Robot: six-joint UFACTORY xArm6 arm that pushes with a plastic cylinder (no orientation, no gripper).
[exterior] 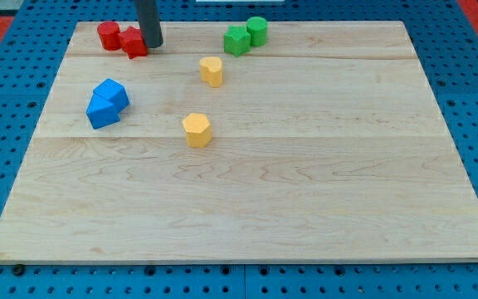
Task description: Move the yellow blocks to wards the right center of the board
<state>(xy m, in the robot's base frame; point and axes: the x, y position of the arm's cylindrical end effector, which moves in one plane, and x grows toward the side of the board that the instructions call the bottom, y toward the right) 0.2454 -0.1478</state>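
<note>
Two yellow blocks lie left of the board's middle: one yellow block (212, 71) nearer the view's top and a yellow hexagonal block (197, 129) below it. My tip (151, 46) stands at the view's top left, right beside the red blocks, well left of and above both yellow blocks. The rod rises out of the view's top edge.
Two red blocks (121, 38) sit at the top left, touching my tip's side. Two blue blocks (106, 103) lie together at the left. Two green blocks (246, 36) lie at the top centre. The wooden board (305, 183) rests on a blue pegboard surface.
</note>
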